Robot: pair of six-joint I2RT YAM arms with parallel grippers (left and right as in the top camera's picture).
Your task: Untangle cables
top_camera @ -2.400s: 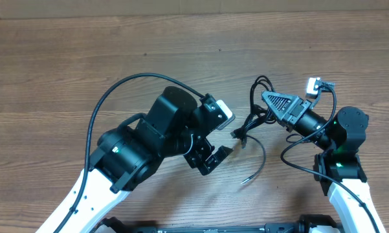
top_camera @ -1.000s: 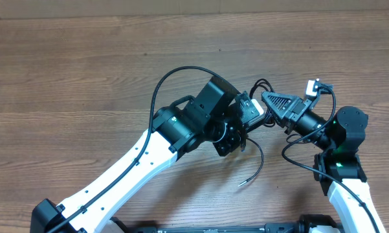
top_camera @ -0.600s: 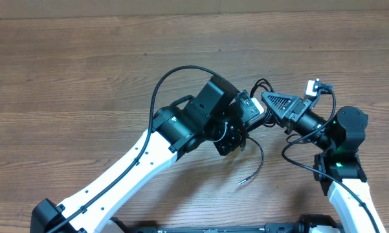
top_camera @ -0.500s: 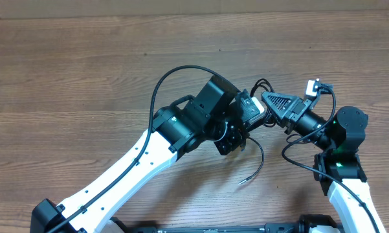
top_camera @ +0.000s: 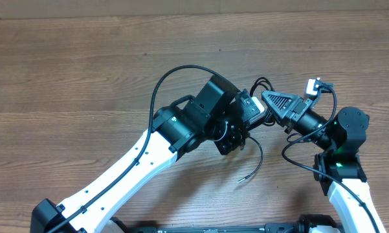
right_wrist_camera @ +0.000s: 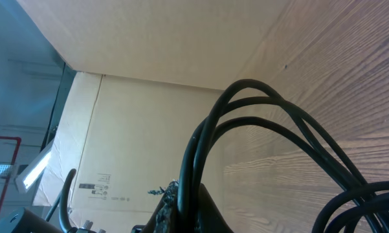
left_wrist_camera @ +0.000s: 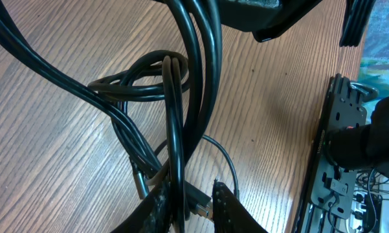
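The cables (top_camera: 258, 85) are thin black cords bunched between my two grippers, with one loose end (top_camera: 253, 166) trailing toward the table's front. My left gripper (top_camera: 241, 134) reaches into the bunch from the left. In the left wrist view a looped knot of cables (left_wrist_camera: 149, 81) lies on the wood, and my left gripper (left_wrist_camera: 191, 194) is closing on an upright strand with a small plug (left_wrist_camera: 199, 202) beside it. My right gripper (top_camera: 264, 97) points left at the bunch. In the right wrist view my right gripper (right_wrist_camera: 186, 207) is shut on several strands (right_wrist_camera: 272, 110) that arch away over the table.
The left arm's own thick black cable (top_camera: 160, 84) arcs over the table's middle. The right arm's base (left_wrist_camera: 362, 136) and a metal rail (left_wrist_camera: 327, 149) stand at the table's edge. A cardboard wall (right_wrist_camera: 149, 39) runs behind the wooden table (top_camera: 84, 71).
Since the earliest frame my left arm has swung right, into the cable bunch. Over the last second nothing has visibly moved.
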